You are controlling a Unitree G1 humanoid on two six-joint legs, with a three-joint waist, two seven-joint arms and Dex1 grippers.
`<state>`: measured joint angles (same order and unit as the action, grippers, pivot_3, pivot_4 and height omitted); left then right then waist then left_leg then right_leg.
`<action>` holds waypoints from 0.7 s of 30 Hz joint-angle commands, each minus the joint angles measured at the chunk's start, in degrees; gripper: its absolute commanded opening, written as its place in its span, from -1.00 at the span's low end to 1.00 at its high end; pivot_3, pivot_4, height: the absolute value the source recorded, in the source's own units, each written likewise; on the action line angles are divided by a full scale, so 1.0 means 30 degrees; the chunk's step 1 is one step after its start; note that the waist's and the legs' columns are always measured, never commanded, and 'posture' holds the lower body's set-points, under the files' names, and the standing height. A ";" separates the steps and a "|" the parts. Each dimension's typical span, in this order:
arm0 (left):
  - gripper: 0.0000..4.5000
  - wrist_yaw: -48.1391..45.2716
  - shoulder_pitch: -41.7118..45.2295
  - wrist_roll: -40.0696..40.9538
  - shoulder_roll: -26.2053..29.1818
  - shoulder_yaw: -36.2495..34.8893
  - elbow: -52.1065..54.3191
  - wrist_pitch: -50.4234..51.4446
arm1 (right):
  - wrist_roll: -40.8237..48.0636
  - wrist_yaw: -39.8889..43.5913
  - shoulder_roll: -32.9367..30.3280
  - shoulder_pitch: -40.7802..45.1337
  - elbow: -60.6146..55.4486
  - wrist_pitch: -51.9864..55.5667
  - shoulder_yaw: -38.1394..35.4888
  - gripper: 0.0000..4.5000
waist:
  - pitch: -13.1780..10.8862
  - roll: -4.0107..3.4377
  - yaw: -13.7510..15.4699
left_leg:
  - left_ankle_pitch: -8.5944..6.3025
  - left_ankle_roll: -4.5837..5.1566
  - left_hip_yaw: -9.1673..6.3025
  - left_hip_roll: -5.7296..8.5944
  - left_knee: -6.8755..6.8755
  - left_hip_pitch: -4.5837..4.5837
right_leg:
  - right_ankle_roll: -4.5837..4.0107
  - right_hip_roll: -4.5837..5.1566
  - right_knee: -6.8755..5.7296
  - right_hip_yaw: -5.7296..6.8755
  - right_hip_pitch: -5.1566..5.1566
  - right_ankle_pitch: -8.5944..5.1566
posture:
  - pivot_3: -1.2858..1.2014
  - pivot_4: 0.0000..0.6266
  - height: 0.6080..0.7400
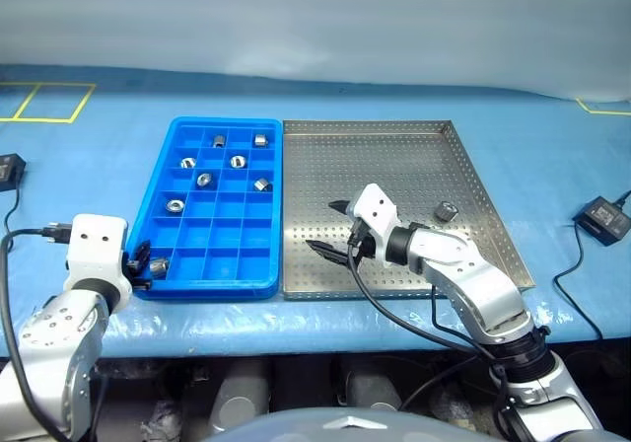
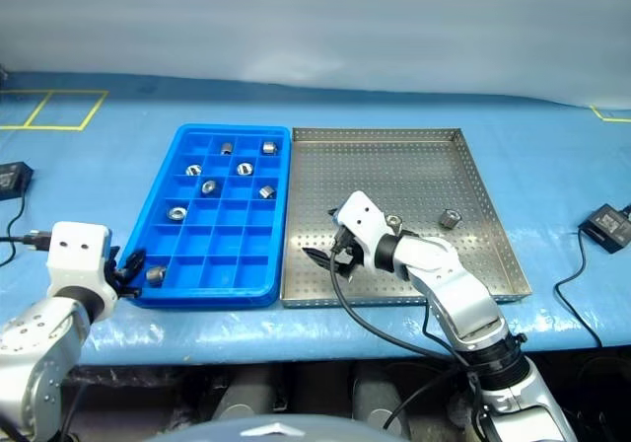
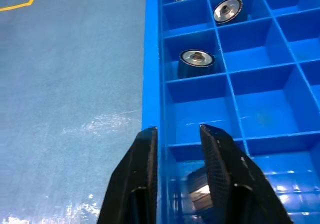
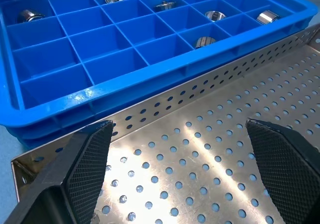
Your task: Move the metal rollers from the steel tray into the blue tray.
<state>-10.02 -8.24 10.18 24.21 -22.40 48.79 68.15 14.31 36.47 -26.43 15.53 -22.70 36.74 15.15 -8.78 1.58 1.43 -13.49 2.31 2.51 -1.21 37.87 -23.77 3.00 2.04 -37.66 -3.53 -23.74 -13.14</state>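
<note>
Silver metal rollers [image 1: 204, 179] sit in separate compartments of the blue tray [image 1: 227, 286], most toward its far half, and one roller [image 1: 160, 263] lies in the near left corner compartment. One more roller [image 1: 446, 210] rests on the steel tray [image 1: 394, 141], toward its right side, and at least one other beside the right arm. The two trays lie side by side, touching, blue on the left. The left gripper [image 3: 176, 136] stands at the blue tray's near left corner, fingers narrowly parted astride the rim, holding nothing. The right gripper [image 1: 331, 228] hovers over the steel tray's near left part, spread wide and empty.
</note>
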 commanded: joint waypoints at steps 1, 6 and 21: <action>-0.14 -0.0510 0.1048 0.0869 -0.0672 -0.0456 0.0203 -0.1010 | -0.0402 -0.1049 0.0238 0.0136 -0.0304 -0.0423 -0.1023 1.00 | 0.0000 0.0001 0.0009 | 0.0000 0.0000 -0.0002 0.0002 0.0002 -0.0002 | 0.0000 0.0004 0.0004 0.0007 0.0000 0.0000 | 0.10 -0.52 1.00; -0.14 -0.3029 0.2892 0.4537 -0.2995 0.0712 0.0600 -0.3360 | -0.2018 -0.4909 0.1411 0.0878 0.1400 0.1460 -0.2388 1.00 | 0.0004 0.0029 0.0022 | 0.0001 -0.0008 -0.0005 0.0010 0.0020 -0.0016 | 0.0001 0.0047 0.0007 0.0051 0.0006 0.0013 | 0.10 -0.52 1.00; -0.14 -0.4202 0.8270 0.2194 -0.3860 1.0098 -0.8803 -0.8896 | -0.3876 -0.8822 0.2038 0.1446 0.0101 0.4395 -0.4626 1.00 | -0.0004 0.0010 -0.0462 | -0.0002 0.0023 0.0041 0.0021 0.0015 -0.0032 | 0.0040 -0.0110 0.0031 0.0000 -0.0006 0.0035 | 0.03 -0.52 1.00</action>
<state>-21.86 13.84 17.92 13.68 5.35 25.14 44.07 3.51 11.20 -20.01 18.89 -18.88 49.21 3.09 -8.79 1.61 0.05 -13.50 2.39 2.63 -1.14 37.92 -23.88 3.14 1.71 -37.55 -3.53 -23.76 -13.03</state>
